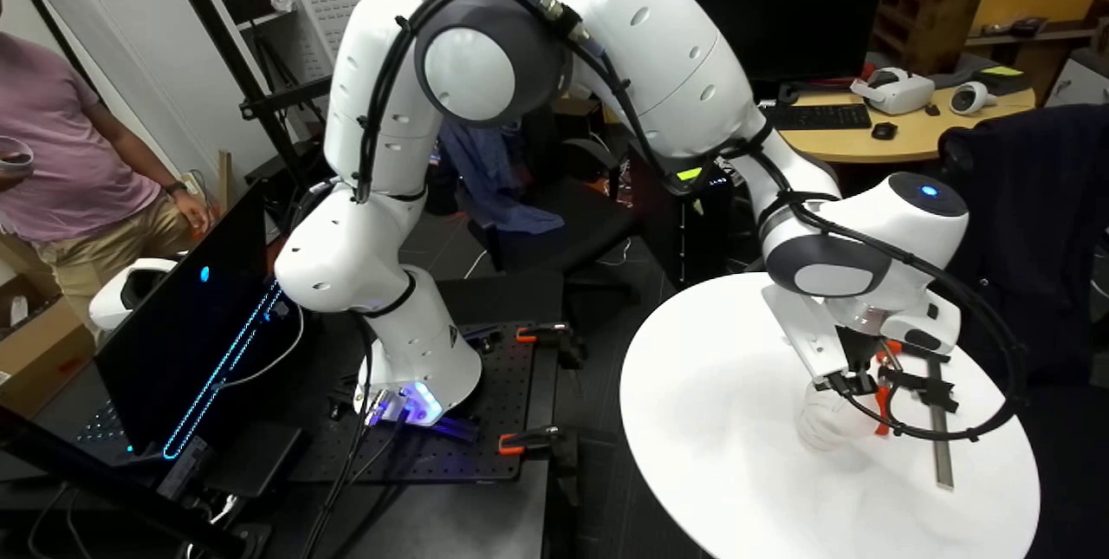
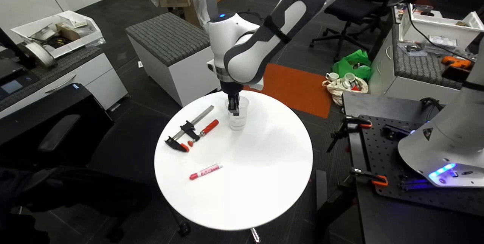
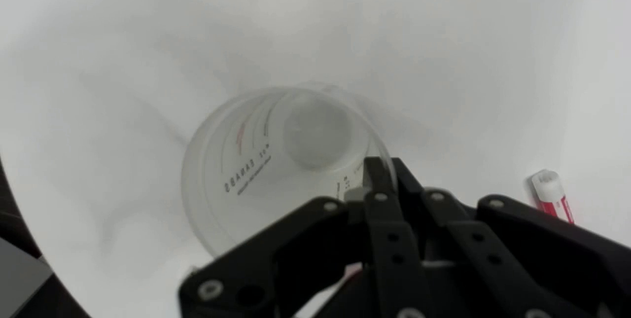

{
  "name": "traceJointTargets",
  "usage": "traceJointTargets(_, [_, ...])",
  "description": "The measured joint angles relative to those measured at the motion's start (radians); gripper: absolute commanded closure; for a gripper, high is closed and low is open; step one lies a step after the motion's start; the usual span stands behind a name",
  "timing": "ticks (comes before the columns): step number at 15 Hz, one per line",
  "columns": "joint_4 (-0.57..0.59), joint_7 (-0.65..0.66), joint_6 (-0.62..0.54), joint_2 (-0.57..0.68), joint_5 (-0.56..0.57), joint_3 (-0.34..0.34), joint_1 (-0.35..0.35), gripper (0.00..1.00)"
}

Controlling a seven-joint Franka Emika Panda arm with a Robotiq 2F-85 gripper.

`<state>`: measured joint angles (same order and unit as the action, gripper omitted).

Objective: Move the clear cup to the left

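Note:
The clear cup is upright against the round white table in both exterior views, its outline faint. I cannot tell whether its base touches the table. In the wrist view I look down into the cup, with printed marks on its wall. My gripper is shut on the cup's wall at the rim, one finger inside and one outside. In both exterior views the gripper points down at the cup; its fingertips are partly blurred by the cup and cable.
A red-and-black clamp lies beside the cup; its steel bar also shows past the gripper. A red-and-white marker lies on the white table; its end shows in the wrist view. A dark chair stands by the table.

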<state>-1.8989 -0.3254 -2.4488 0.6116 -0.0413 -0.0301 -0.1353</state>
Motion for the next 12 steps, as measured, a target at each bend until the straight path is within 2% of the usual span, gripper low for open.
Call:
traceJointTargets(7, [-0.075,0.000,-0.021,-0.062,0.101,-0.002,0.037,0.98])
traceJointTargets(12, [-0.109,-0.005,-0.027,-0.092,0.130,-0.019,0.073,0.98])
